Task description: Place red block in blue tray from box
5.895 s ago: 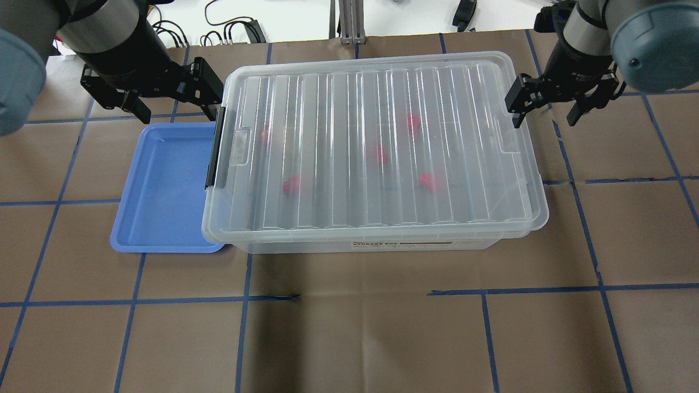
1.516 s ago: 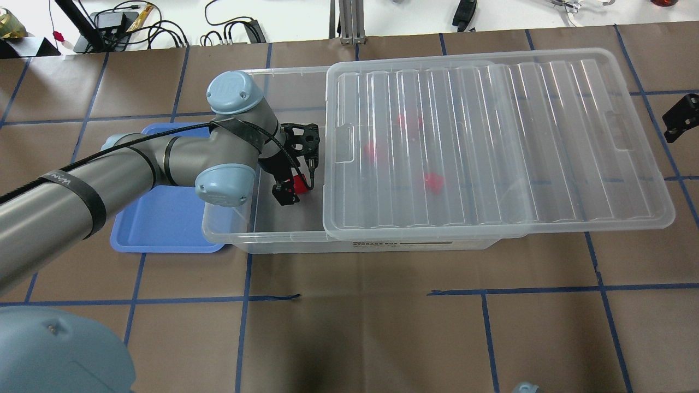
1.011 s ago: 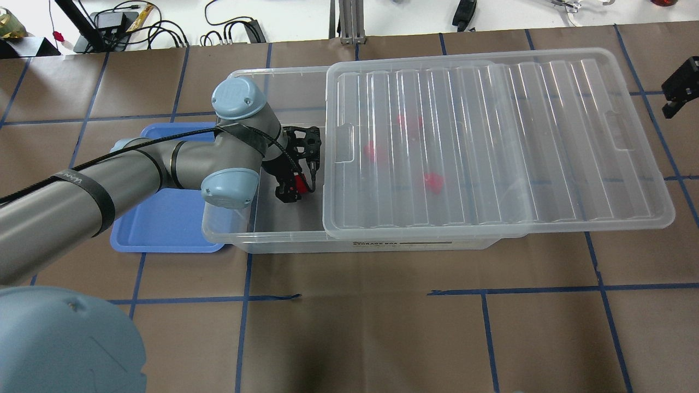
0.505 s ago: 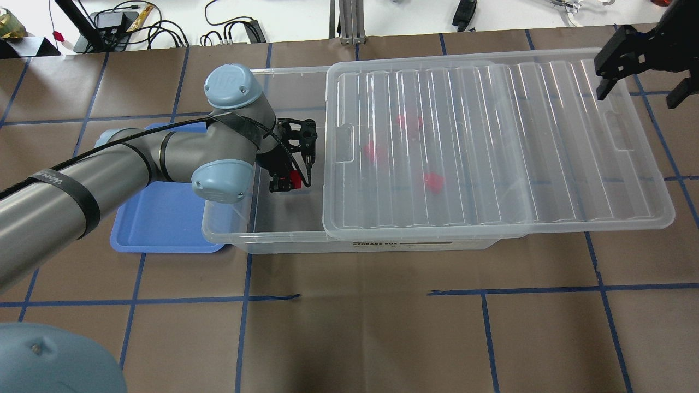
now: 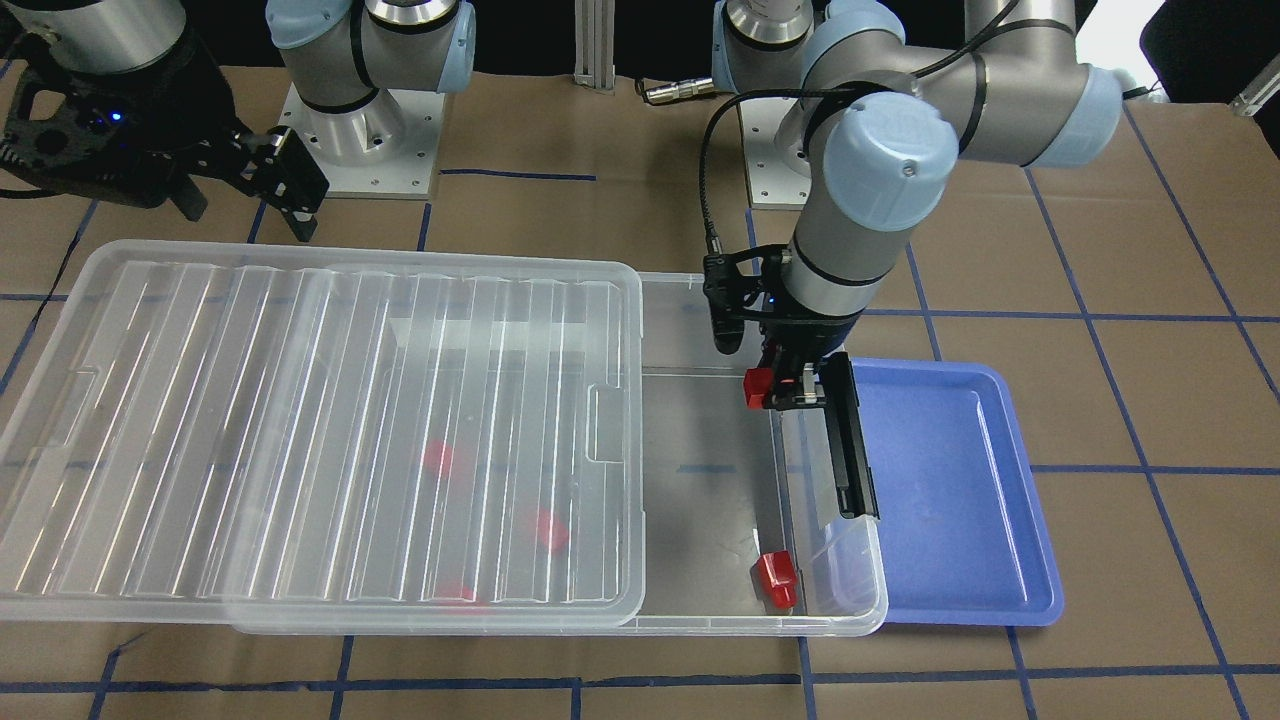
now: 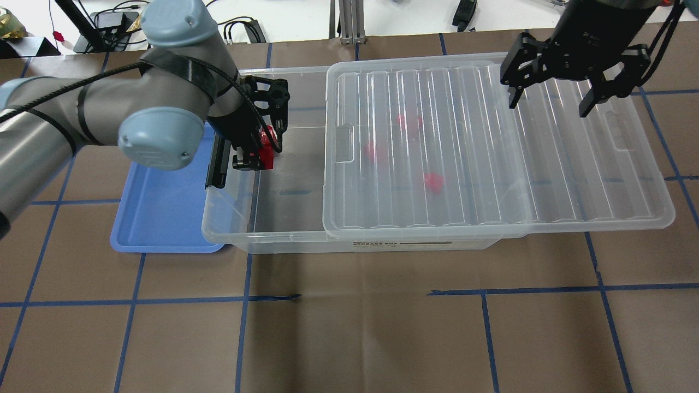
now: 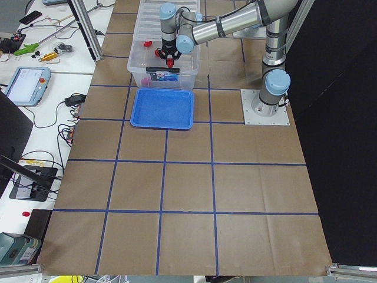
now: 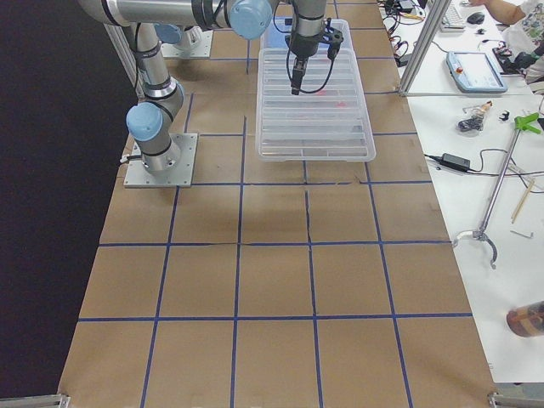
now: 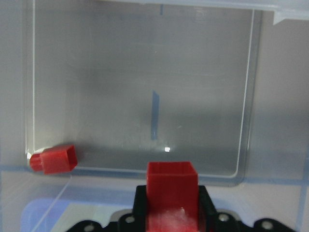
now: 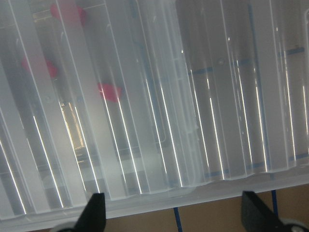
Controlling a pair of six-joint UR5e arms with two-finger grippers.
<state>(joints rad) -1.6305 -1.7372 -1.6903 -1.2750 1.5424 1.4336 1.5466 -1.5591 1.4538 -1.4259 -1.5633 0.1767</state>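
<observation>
The left gripper (image 6: 254, 158), clamped on 1 red block (image 6: 266, 152), is lifting it clear of the box (image 6: 284, 236) floor toward the wall beside the blue tray (image 6: 158, 218), so the carry is probably beginning, while the right gripper (image 6: 548, 107), fingers apart, is arriving over the lid (image 6: 491, 164).

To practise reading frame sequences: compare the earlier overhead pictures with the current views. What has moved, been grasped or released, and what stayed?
The lid slid toward the robot's right, uncovering the left end of the box. The left gripper reached in, shut on a red block and lifted it toward the blue tray. The right gripper, open, swung back over the lid. Box, tray and the blocks under the lid stayed.
</observation>
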